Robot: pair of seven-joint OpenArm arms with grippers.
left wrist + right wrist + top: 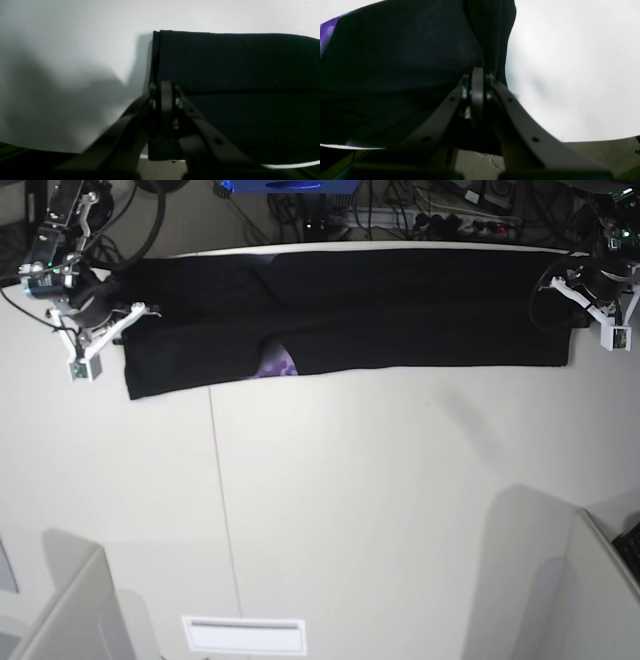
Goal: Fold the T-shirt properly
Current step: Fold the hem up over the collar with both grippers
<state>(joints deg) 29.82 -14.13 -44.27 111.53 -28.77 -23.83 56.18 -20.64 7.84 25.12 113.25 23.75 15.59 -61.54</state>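
The black T-shirt (350, 310) lies stretched in a long folded band along the table's far edge. A bit of its purple print (278, 363) peeks out at the band's lower edge, and shows too in the right wrist view (327, 32). My left gripper (166, 100) is shut on the shirt's end (237, 75), at the right of the base view (572, 285). At the base view's left, my right gripper (477, 95) is shut on the other end (395, 62), near the table's corner (105, 320).
The white table (380, 500) spreads toward the camera below the shirt. Cables and equipment (420, 205) crowd the space behind the far edge. A white slotted plate (245, 635) sits at the front. Partition corners rise at bottom left (60, 610) and bottom right (610, 580).
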